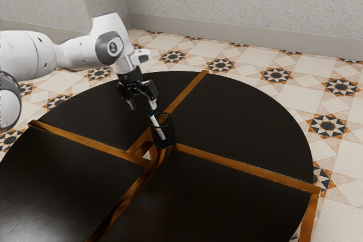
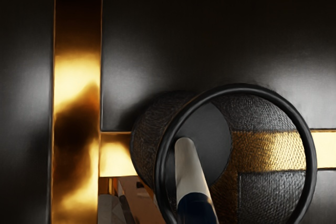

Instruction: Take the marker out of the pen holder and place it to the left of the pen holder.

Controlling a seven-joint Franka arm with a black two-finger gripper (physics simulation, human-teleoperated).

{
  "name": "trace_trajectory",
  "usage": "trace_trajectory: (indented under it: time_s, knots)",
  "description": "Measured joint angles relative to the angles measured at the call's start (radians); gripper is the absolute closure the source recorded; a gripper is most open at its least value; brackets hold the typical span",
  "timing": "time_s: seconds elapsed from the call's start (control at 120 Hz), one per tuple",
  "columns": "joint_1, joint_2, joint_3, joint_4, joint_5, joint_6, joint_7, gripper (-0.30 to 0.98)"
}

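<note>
Here's the claw (image 1: pixel 143 105), fingers spread wide with nothing pinched between them, hanging right above the pen holder (image 1: pixel 172 133), and one fingertip (image 1: pixel 153 105) is mighty close to the marker's upper end! Whether they touch, I can't tell. That's the first danger: the claw looks off to one side, so a straight drop could land that finger on the cap and jam the marker down or knock it askew. Close without centring, and it may catch the round rim (image 2: pixel 312 156) as well, dragging or tipping the whole holder. Even a good grip could go wrong, because the marker leans, and a sideways pull before it clears the rim would take the holder along. Now to the marker (image 1: pixel 157 128) itself, standing inside the holder: slim, tilted against the rim, pale barrel down, dark blue end up and poking out, visible through the dark mesh. Farther out, the black table (image 1: pixel 244 117) has raised-looking golden-brown strips (image 1: pixel 244 166) and what seems an opening (image 2: pixel 134 198) beside the holder, so a careless set-down could roll or even drop it.
</note>
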Motion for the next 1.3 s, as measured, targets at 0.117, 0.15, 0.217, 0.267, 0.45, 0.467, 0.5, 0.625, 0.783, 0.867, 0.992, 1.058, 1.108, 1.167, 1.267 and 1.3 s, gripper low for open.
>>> trace_trajectory:
  time_s: [0.117,0.15,0.217,0.267,0.45,0.467,0.5,0.625,0.783,0.867,0.992,1.058,1.108,1.167,1.267,1.3]
  knots:
    - [-0.002,0.02,-0.001,0.001,-0.002,0.04,0.01,0.01]
    - [-0.002,0.028,-0.001,0.001,-0.003,0.047,0.013,0.01]
    - [-0.005,0.044,-0.002,0.004,-0.003,0.058,0.019,0.01]
    - [-0.008,0.05,-0.002,0.008,-0.004,0.063,0.023,0.01]
    - [-0.019,0.048,-0.005,0.002,-0.004,0.07,0.033,0.02]
    - [-0.019,0.047,-0.005,0.001,-0.004,0.07,0.034,0.02]
    - [-0.019,0.046,-0.006,-0.005,-0.004,0.071,0.036,0.02]
    - [-0.021,0.042,-0.007,-0.01,-0.005,0.072,0.041,0.11]
    - [-0.026,0.032,-0.007,-0.009,-0.005,0.07,0.046,0.36]
    - [-0.028,0.031,-0.007,-0.012,-0.005,0.068,0.048,0.45]
    - [-0.026,0.029,-0.007,-0.014,-0.005,0.066,0.051,0.6]
    - [-0.025,0.028,-0.007,-0.013,-0.005,0.066,0.052,0.66]
    - [-0.025,0.025,-0.007,-0.013,-0.004,0.065,0.053,0.69]
    - [-0.026,0.023,-0.007,-0.013,-0.001,0.065,0.052,0.71]
    - [-0.028,0.006,-0.007,-0.01,0.007,0.06,0.05,0.74]
    - [-0.028,-0.007,-0.007,-0.009,0.01,0.056,0.048,0.75]
